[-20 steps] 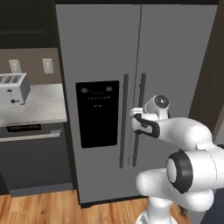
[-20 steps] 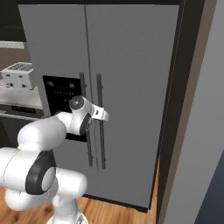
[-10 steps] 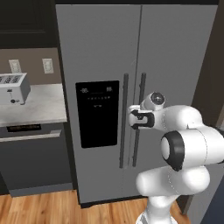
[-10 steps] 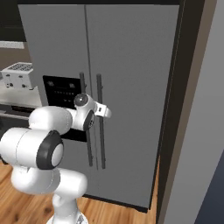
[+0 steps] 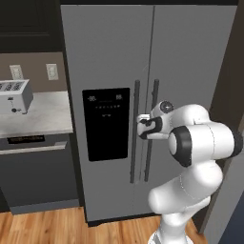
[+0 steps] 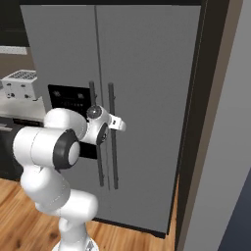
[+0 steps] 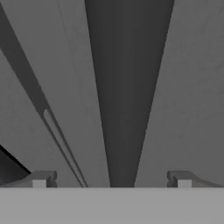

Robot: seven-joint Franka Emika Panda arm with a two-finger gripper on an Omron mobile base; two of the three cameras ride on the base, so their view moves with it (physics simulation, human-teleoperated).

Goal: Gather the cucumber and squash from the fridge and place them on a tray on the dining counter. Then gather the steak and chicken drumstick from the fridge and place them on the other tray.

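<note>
The fridge [image 5: 119, 71] takes up the middle of the left base view, both doors shut flat, so whatever is inside can't be seen. The black dispenser panel [image 5: 106, 123] sits on the left door. The two dark vertical handles run side by side along the centre seam: the left handle [image 5: 135, 131] and the right handle [image 5: 151, 129], with only a thin gap between them.

The tool [image 5: 142, 125] is up at handle height, right at the front of the doors. In the hand view its two fingertips [image 7: 40, 180] stand spread wide, one on each side of a dark handle [image 7: 127, 87] that runs straight up the middle, and nothing is pinched between them. Can't tell if the tips actually touch the door. From the right base view the tool [image 6: 117, 125] sits just at the right handle [image 6: 112, 137].

Room-wise it's tight on the right: a dark wall panel [image 6: 196, 122] stands right against the fridge's edge. On the left there's a pale worktop [image 5: 33, 119] with a toaster [image 5: 14, 96] on it, lower than the tool and well apart from it. Wooden floor [image 5: 47, 228] in front.
</note>
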